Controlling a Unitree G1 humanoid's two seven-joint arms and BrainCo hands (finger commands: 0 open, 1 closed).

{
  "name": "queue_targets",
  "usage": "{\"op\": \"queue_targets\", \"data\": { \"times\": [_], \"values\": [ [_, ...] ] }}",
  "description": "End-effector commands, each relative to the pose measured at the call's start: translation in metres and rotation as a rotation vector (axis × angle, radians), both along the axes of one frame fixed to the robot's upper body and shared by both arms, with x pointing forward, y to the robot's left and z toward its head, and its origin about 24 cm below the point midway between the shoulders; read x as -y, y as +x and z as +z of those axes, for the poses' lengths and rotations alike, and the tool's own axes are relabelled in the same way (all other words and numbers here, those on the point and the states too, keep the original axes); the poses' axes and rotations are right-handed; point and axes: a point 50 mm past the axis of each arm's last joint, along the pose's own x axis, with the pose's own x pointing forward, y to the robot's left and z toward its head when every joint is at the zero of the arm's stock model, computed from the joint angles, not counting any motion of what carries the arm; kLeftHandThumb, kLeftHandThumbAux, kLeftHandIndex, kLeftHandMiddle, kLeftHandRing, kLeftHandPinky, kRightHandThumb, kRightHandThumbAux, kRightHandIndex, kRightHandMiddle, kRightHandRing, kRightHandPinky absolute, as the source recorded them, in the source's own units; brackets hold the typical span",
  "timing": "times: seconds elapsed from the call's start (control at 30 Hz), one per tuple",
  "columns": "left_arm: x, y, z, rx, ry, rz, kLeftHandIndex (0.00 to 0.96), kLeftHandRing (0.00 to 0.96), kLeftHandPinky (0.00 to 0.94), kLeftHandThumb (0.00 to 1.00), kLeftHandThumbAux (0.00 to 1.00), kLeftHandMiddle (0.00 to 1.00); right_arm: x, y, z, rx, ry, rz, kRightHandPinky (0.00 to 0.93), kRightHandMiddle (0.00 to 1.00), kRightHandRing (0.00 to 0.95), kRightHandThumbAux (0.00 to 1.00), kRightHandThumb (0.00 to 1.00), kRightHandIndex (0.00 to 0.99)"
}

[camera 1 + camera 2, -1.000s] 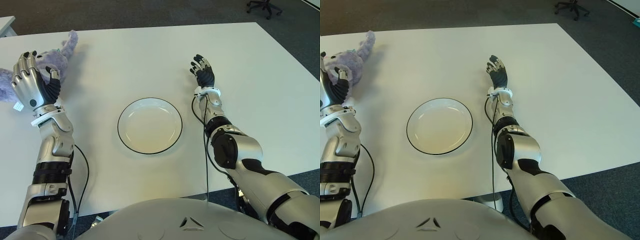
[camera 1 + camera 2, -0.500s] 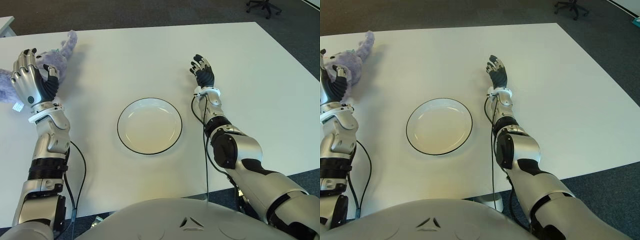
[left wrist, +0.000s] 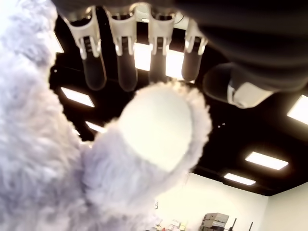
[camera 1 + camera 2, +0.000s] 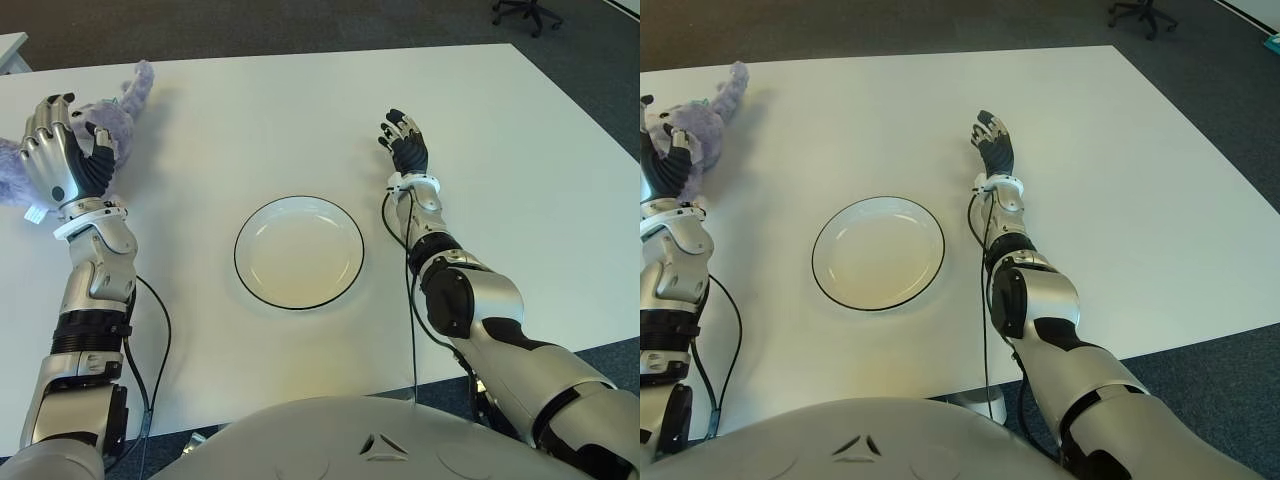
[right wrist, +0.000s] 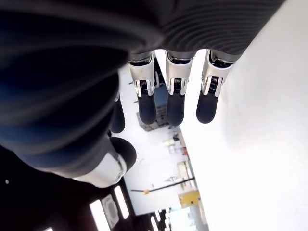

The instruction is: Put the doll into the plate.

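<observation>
A fluffy purple doll (image 4: 118, 108) lies at the far left of the white table (image 4: 250, 120). My left hand (image 4: 62, 150) is held against the doll's near side. Its fingers (image 3: 122, 62) are stretched out straight beyond the plush (image 3: 48, 159), with the thumb standing off to one side, so nothing is gripped. The round white plate (image 4: 237, 250) with a dark rim lies bare at the table's middle. My right hand (image 4: 405, 145) shows beyond and to the right of the plate, its fingers (image 5: 175, 96) relaxed and holding nothing.
The table's right edge falls off to dark carpet. An office chair (image 4: 525, 12) stands on the floor beyond the far right corner. Another white surface (image 4: 12, 50) shows at the far left.
My left hand has moved a little farther away and leftward, onto the doll. The right hand, the plate and the doll have stayed where they were.
</observation>
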Motion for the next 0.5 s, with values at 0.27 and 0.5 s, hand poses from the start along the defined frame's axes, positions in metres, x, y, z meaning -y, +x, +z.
{"op": "queue_targets", "data": {
  "times": [0.27,0.5],
  "values": [
    [-0.006,0.0037,-0.0031,-0.027,-0.059,-0.069,0.211,0.216,0.283,0.667,0.354,0.2,-0.0006,-0.0154,-0.0332,-0.138,0.02,0.012,0.147,0.139,0.122,0.786,0.702,0.173],
    [-0.0072,0.0049,-0.0039,-0.031,-0.063,-0.059,0.22,0.219,0.251,0.667,0.341,0.201,-0.0013,-0.0157,-0.0328,-0.129,0.003,0.013,0.156,0.135,0.118,0.769,0.681,0.174]
  ]
}}
